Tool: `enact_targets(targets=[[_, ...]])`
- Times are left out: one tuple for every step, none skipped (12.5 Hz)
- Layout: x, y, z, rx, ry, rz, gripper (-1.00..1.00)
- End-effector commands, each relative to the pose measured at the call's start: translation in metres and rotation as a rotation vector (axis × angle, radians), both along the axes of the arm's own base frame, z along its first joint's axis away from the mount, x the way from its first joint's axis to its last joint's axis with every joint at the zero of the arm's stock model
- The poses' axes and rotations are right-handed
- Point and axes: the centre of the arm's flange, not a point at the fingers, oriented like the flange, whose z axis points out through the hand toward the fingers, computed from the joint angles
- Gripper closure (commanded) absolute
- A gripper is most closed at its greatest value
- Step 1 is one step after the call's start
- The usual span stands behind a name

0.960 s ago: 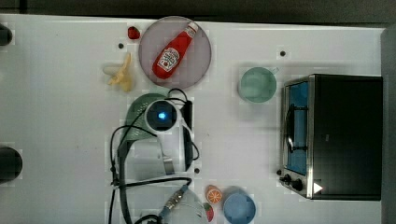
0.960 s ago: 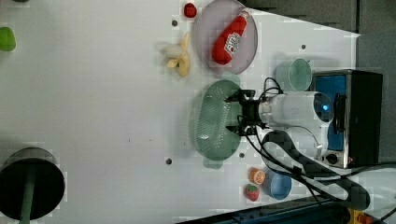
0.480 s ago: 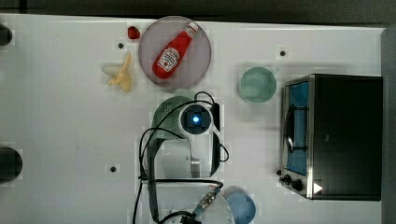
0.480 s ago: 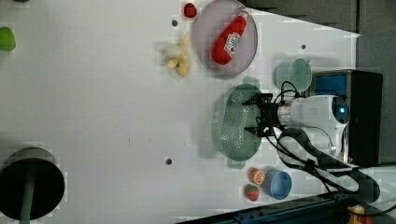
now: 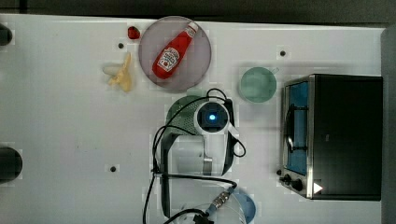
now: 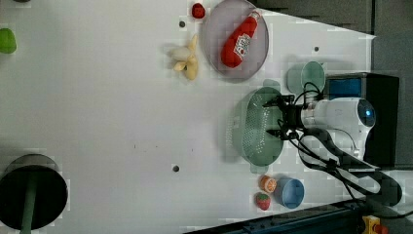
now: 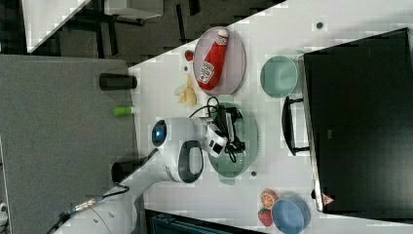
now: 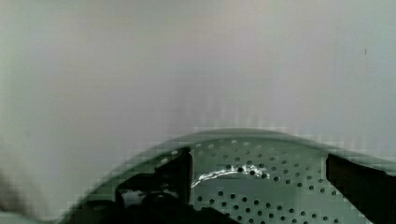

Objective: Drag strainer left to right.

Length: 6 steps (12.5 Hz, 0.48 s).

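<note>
The strainer [image 6: 251, 131] is a pale mint-green oval colander with a holed basin, lying near the table's middle. In the top view the white wrist covers most of the strainer [image 5: 179, 114]. My gripper [image 6: 273, 118] reaches down into the basin with its black fingers spread wide, near the wall on the left view's right. In the wrist view the holed strainer [image 8: 261, 186] wall curves between the two fingers [image 8: 161, 179], and nothing is clamped between them. The right view also shows the gripper [image 7: 230, 130] inside the strainer [image 7: 243, 146].
A black toaster oven [image 5: 336, 135] stands at the top view's right. A round mint cup [image 5: 257, 84] sits between it and the strainer. A plate [image 5: 196, 65] with a ketchup bottle [image 5: 175, 51], a banana toy [image 5: 121, 72], a blue bowl [image 6: 290, 192] and small fruit [image 6: 267, 184] lie around.
The arm and the strainer have slid together toward the top view's right, closer to the mint cup and the oven. The fingers have stayed spread.
</note>
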Motion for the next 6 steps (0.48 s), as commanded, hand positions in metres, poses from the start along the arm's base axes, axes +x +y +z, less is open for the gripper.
enact_targets(targets=[[-0.002, -0.036, 0.01, -0.014, -0.006, 0.053, -1.0], [-0.003, -0.045, 0.01, -0.019, -0.005, 0.069, -1.0], [-0.003, -0.051, 0.011, -0.023, -0.006, 0.074, -1.0], [-0.003, -0.052, 0.012, -0.023, -0.008, 0.074, -1.0], [0.001, -0.049, 0.017, -0.022, -0.019, 0.08, -1.0], [0.004, -0.042, 0.023, -0.018, -0.03, 0.091, -1.0]])
